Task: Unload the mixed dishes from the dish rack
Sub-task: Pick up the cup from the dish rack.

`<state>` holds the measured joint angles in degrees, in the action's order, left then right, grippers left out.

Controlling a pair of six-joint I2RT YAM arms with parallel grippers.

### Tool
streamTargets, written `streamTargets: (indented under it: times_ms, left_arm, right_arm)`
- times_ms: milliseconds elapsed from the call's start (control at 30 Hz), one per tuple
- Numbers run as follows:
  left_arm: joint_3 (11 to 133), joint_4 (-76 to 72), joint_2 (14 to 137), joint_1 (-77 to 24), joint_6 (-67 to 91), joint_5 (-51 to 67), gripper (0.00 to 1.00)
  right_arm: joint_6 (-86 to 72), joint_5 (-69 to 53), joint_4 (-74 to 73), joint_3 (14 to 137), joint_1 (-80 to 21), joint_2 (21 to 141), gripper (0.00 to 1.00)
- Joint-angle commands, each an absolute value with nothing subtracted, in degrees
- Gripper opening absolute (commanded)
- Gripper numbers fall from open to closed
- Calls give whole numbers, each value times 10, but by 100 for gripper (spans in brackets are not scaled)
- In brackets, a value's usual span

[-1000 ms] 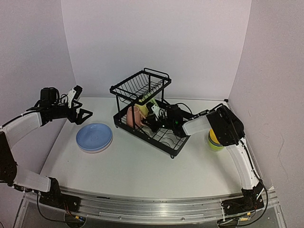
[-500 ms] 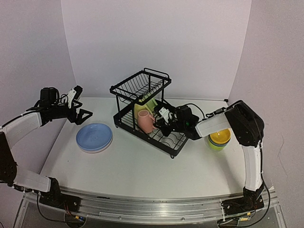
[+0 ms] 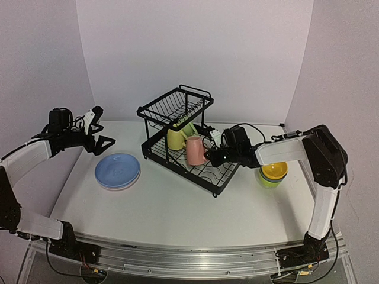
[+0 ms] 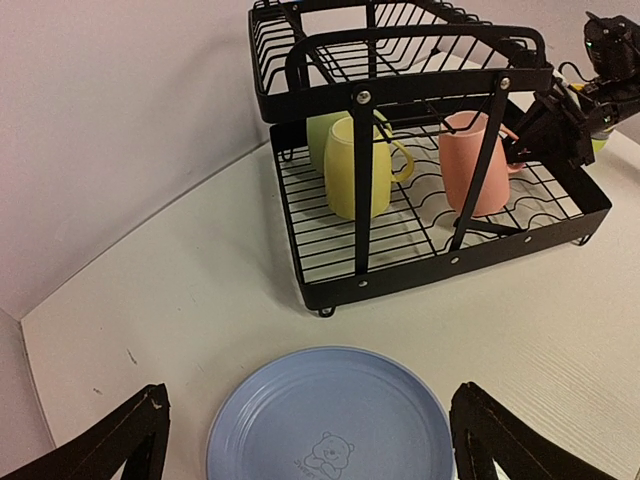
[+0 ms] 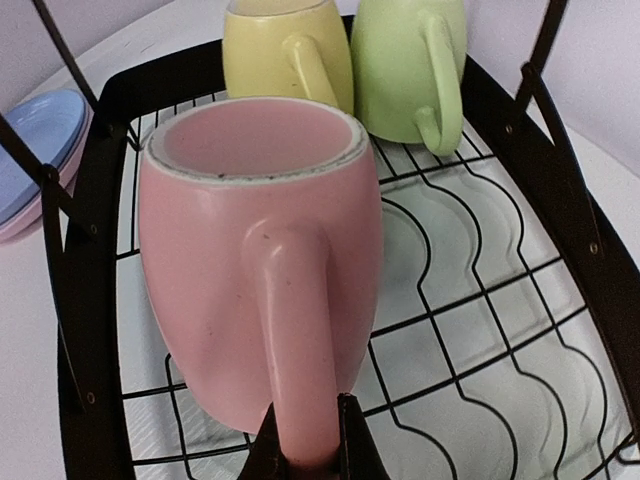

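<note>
The black wire dish rack point(image 3: 210, 176) stands mid-table; its lower tray point(image 5: 480, 330) holds a pink mug point(image 3: 195, 150), a yellow mug point(image 3: 175, 139) and a pale-green mug point(image 3: 189, 128), all upside down. My right gripper point(image 5: 308, 455) is shut on the pink mug's handle point(image 5: 295, 330) inside the rack. My left gripper point(image 4: 310, 440) is open and empty, hovering over the blue plate point(image 4: 330, 420), which lies on a pink plate point(image 3: 118, 171) left of the rack. The yellow bowl point(image 3: 274, 171) sits stacked in a green bowl point(image 3: 269, 180) to the right.
The rack's upper basket point(image 3: 174, 106) is raised over the mugs, with black posts point(image 4: 362, 190) beside them. White walls close in the back and both sides. The right arm point(image 3: 284, 151) reaches in from the rack's right end.
</note>
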<state>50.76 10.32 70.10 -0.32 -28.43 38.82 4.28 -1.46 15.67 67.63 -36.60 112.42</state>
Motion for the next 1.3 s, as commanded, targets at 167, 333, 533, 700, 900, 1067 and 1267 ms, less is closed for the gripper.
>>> streamTargets:
  times_ms: [167, 333, 533, 700, 900, 1067, 1267]
  left_arm:
    - [507, 81, 665, -2, -320, 435, 96]
    - [499, 75, 656, -15, -356, 430, 96]
    - [477, 53, 641, -64, -407, 403, 96]
    - [446, -15, 628, -132, -443, 345, 95]
    - [421, -153, 643, -274, -483, 198, 95]
    - [431, -260, 697, -422, -530, 110, 92]
    - [472, -325, 788, -522, -595, 98, 91]
  right_arm:
    - [-231, -13, 105, 699, -352, 1052, 0]
    - [-359, -4, 75, 681, -343, 1024, 0]
    - [-453, 14, 47, 681, -343, 988, 0]
    - [-538, 17, 8, 680, -342, 954, 0]
    - [-613, 3, -45, 671, -344, 911, 0]
    - [-643, -32, -86, 678, -347, 868, 0]
    - [-675, -60, -129, 676, -354, 812, 0]
